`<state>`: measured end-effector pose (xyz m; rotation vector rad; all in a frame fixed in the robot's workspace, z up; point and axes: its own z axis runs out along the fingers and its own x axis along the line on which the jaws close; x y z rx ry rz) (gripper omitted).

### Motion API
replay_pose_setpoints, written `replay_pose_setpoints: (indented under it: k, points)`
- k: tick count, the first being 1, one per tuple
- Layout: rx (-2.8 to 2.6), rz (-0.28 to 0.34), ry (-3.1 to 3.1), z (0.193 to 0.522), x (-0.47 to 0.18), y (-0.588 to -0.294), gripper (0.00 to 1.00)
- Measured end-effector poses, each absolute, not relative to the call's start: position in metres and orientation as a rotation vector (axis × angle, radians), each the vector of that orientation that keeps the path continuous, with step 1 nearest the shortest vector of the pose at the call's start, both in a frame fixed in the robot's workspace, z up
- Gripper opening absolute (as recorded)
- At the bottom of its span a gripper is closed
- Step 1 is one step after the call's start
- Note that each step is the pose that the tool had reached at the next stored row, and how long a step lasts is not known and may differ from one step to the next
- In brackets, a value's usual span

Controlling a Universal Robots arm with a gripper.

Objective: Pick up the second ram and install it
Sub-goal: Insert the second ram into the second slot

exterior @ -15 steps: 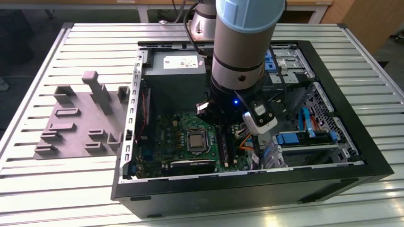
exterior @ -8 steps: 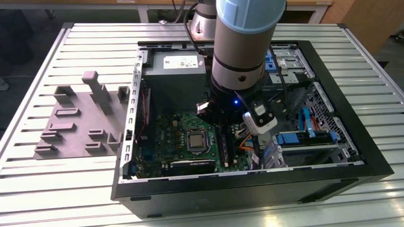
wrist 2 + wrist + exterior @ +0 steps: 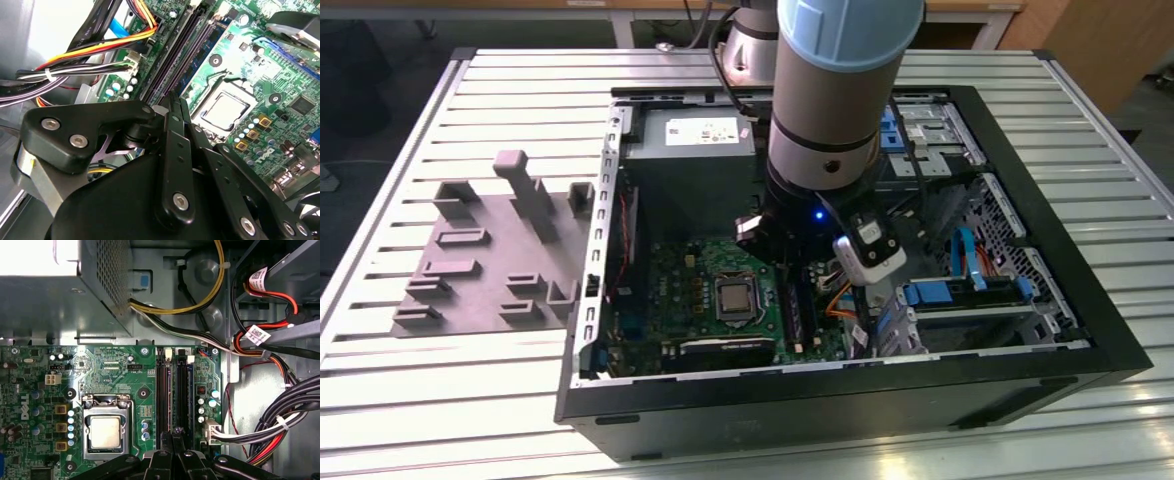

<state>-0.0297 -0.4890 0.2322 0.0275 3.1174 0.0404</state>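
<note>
Looking across the exterior view from its left: the grey moulded tray (image 3: 480, 270) sits on the slatted tabletop (image 3: 400, 400), and I can't spot a stick on any of its blocks. Next over is the open PC case (image 3: 854, 400), with the arm reaching straight down inside it.

In the first wrist view the CPU socket (image 3: 106, 432) comes first, then the long black memory slots (image 3: 175, 395), then the bundled cables (image 3: 280, 430). The gripper (image 3: 175, 440) hangs right over the near end of those slots, and they run lengthwise straight away from it, so the pinch line and the slots' long axis look lined up.

In the second wrist view the fingers (image 3: 172, 130) are drawn together with basically no gap. The second ram itself I honestly can't pick out. My guess is it's not between them but already sitting in its slot, but I can't confirm that.
</note>
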Motion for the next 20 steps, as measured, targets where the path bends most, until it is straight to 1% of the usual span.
replay_pose_setpoints:
  k: [20]
  points:
    - [0.028,0.045,3.117,0.2286,-0.0293,-0.4879,0.11]
